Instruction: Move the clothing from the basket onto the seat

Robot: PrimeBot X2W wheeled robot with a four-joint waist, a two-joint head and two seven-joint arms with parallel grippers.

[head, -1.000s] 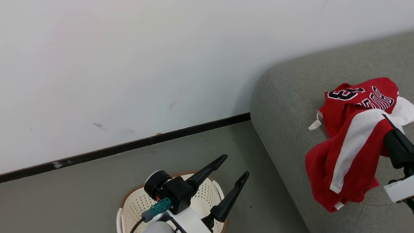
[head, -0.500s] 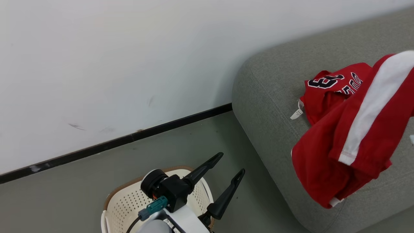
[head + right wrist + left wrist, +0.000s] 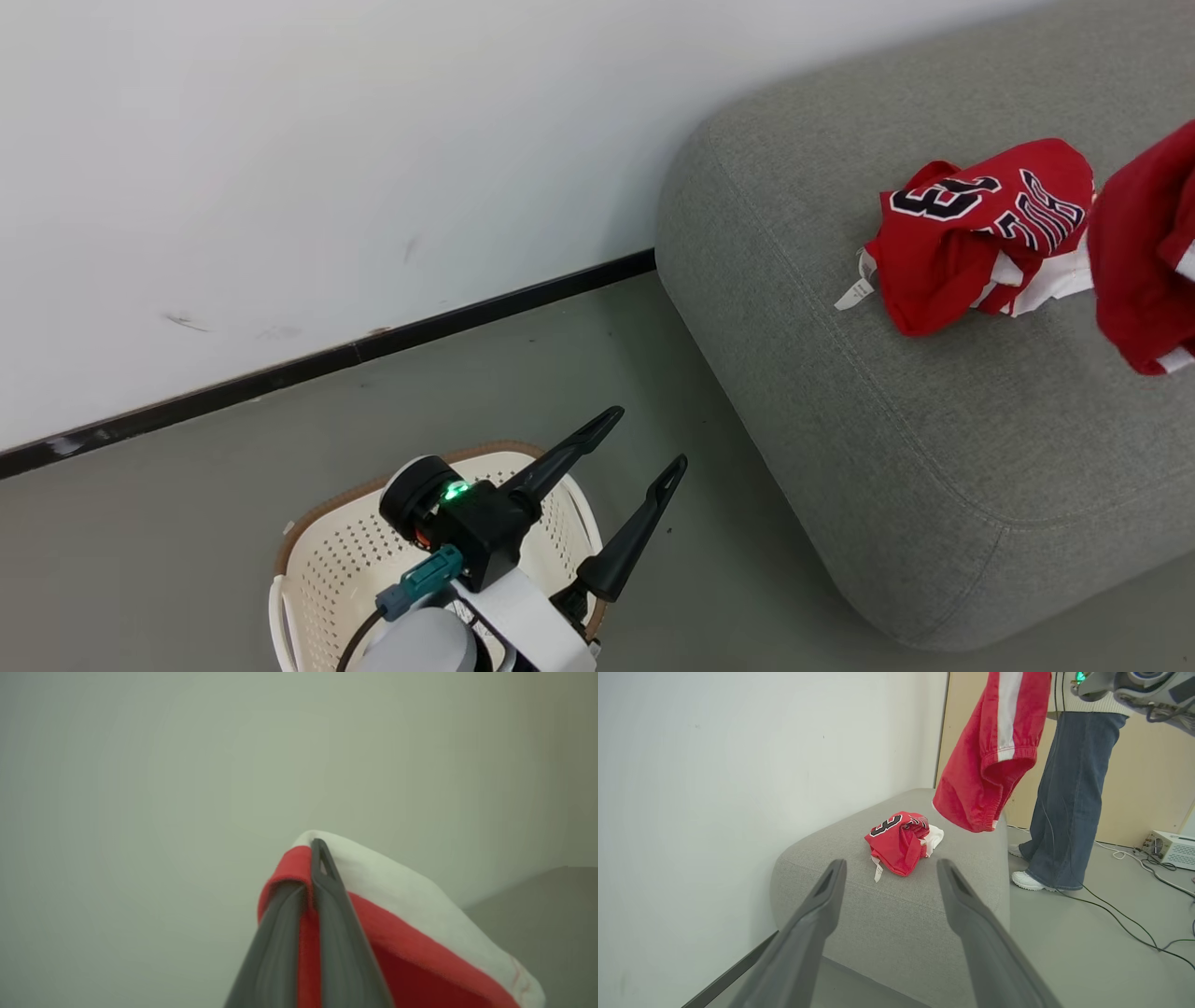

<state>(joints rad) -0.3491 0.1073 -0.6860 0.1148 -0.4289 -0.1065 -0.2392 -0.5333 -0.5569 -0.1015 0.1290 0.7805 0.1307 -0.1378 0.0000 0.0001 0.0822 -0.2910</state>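
Note:
One red jersey (image 3: pixel 971 233) with a black-and-white number lies crumpled on the grey seat (image 3: pixel 934 448); it shows also in the left wrist view (image 3: pixel 896 842). A second piece of red clothing (image 3: pixel 994 756) with a white stripe hangs in the air above the seat, showing at the head view's right edge (image 3: pixel 1144 252). My right gripper (image 3: pixel 310 868) is shut on its red-and-white cloth (image 3: pixel 420 933). My left gripper (image 3: pixel 644 439) stands open with nothing between its fingers, over the cream basket (image 3: pixel 317 560), whose inside my arm partly hides.
A white wall with a black baseboard (image 3: pixel 373 345) runs behind the basket and the seat. A person in jeans (image 3: pixel 1069 802) stands at the seat's far side. Cables and a white box (image 3: pixel 1174 849) lie on the floor there.
The right gripper has carried the held garment up and to the right, uncovering the jersey on the seat. The head camera has shifted. The left gripper stays open over the basket.

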